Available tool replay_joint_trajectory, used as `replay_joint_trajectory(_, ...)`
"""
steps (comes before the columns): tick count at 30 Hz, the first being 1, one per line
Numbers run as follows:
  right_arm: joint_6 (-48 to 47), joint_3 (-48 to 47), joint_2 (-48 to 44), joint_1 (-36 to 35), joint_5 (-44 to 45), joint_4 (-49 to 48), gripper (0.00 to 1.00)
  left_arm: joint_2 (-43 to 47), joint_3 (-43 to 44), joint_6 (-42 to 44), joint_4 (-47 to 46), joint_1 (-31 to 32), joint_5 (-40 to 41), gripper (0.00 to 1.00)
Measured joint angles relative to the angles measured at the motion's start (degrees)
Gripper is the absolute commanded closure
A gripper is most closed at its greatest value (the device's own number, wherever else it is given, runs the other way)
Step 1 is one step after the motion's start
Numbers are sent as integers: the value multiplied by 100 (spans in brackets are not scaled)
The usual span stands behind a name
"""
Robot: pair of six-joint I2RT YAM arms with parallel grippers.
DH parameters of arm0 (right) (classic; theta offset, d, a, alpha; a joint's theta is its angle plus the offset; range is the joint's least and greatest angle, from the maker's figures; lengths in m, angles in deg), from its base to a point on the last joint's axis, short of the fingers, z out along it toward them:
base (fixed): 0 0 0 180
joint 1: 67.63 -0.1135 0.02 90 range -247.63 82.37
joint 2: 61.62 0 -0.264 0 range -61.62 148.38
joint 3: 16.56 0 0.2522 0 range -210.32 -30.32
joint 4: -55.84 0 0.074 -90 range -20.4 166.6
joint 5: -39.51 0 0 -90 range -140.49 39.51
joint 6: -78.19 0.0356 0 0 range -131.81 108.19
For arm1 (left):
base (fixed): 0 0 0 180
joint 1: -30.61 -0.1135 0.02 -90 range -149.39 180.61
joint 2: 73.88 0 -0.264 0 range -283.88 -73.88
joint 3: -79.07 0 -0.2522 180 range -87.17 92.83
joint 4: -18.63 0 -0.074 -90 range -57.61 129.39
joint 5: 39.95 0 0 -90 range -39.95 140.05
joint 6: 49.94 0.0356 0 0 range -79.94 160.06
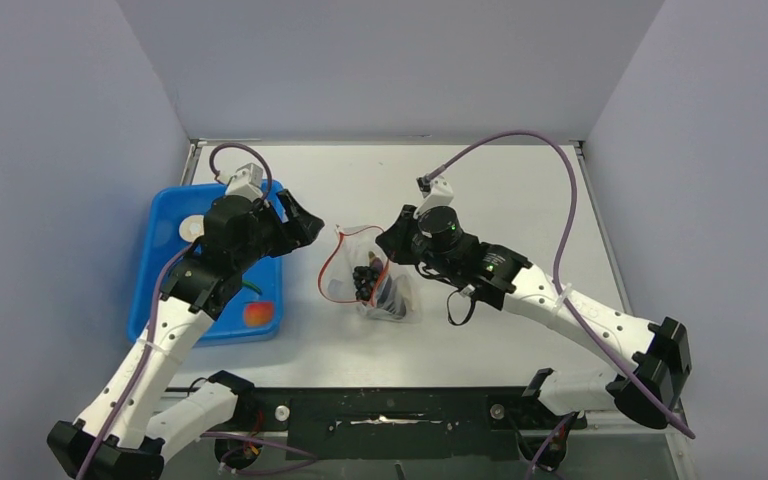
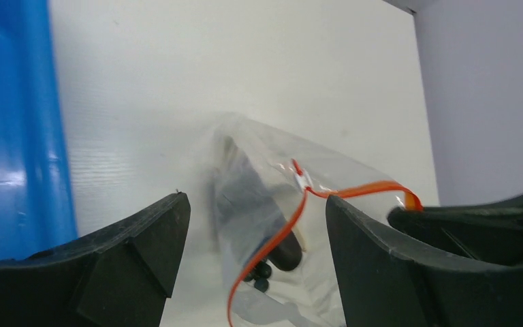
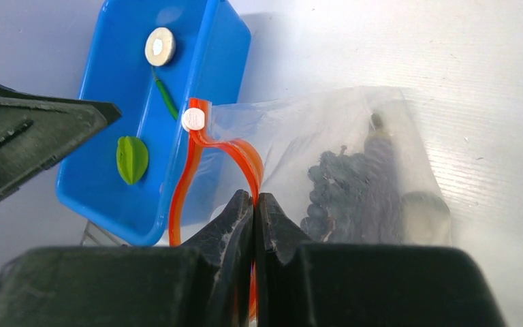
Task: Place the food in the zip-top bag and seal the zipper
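Note:
The clear zip-top bag (image 1: 385, 290) lies mid-table with its mouth gaping toward the tray. Its red zipper (image 1: 326, 272) forms an open loop. The dark purple grape bunch (image 3: 340, 187) is inside the bag. My right gripper (image 3: 254, 199) is shut on the zipper (image 3: 185, 174) at the mouth's right edge. My left gripper (image 2: 253, 204) is open and empty, just left of the bag (image 2: 272, 177), with the zipper (image 2: 282, 235) beyond its jaws. The pale disc (image 3: 159, 46), green pod (image 3: 166, 99) and lime-green fruit (image 3: 132, 159) lie in the tray. The orange-red fruit (image 1: 257, 314) is there too.
The blue tray (image 1: 165, 215) stands at the left, close to the bag's mouth, partly under my left arm. It also shows in the right wrist view (image 3: 204, 61). A white slider tab (image 3: 193, 119) sits on the zipper. Grey walls enclose the table at the back and sides.

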Motion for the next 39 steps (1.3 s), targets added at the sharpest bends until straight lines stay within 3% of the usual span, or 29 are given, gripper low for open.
replay_joint_trajectory(8, -181, 221, -393, 63, 42, 31, 100, 201, 149, 953, 533, -2, 2225, 30)
replay_joint_trajectory(15, -455, 258, -761, 131, 48, 234, 100, -79, -111, 2288, 197, -219, 3773, 32)
replay_joint_trajectory(23, -699, 264, -962, 258, 9, 391, 100, -1091, -1010, 3790, -822, -922, 4105, 38)
replay_joint_trajectory(30, -719, 525, -1342, 295, 9, 424, 100, -1668, -1526, 5191, -2490, -1786, 4011, 44)
replay_joint_trajectory(39, -717, 590, -1615, 339, 9, 433, 100, -2765, -1593, 5897, -3720, -2483, 3451, 41)
